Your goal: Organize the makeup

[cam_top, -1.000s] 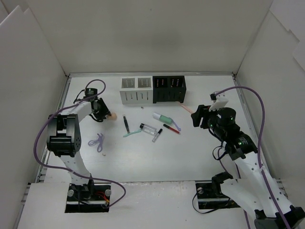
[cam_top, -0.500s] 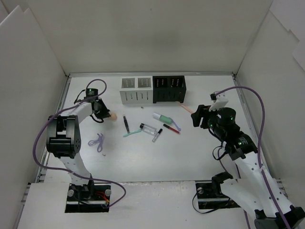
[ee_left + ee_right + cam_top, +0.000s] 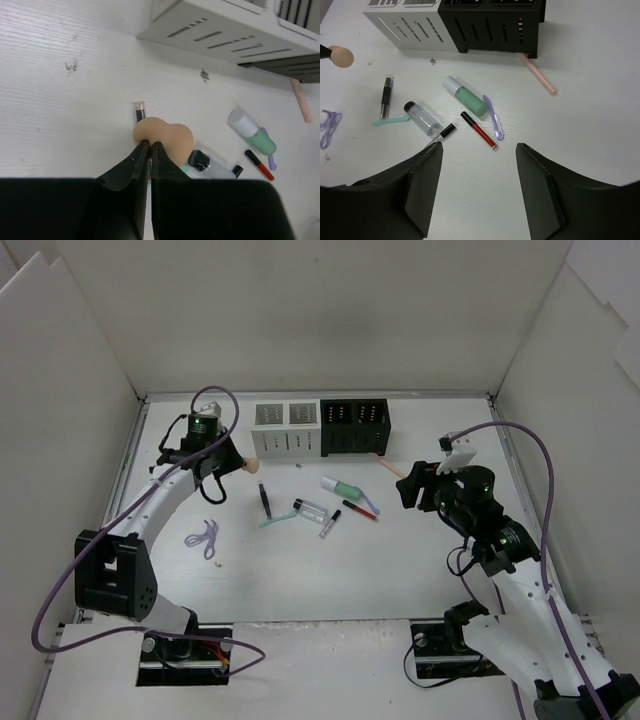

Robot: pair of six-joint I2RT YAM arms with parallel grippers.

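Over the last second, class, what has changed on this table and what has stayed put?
The left gripper, shut on the peach sponge, carried it away from the arm bases and right, toward the white slotted box. The right gripper stayed open and still; the mint-green tube, clear vial and red stick did not move.

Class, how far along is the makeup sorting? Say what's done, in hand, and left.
Done: nothing visibly in the white box or black box. In hand: the left hand grips a peach sponge; the right hand is open. Left: tube, vial and sticks lie loose.
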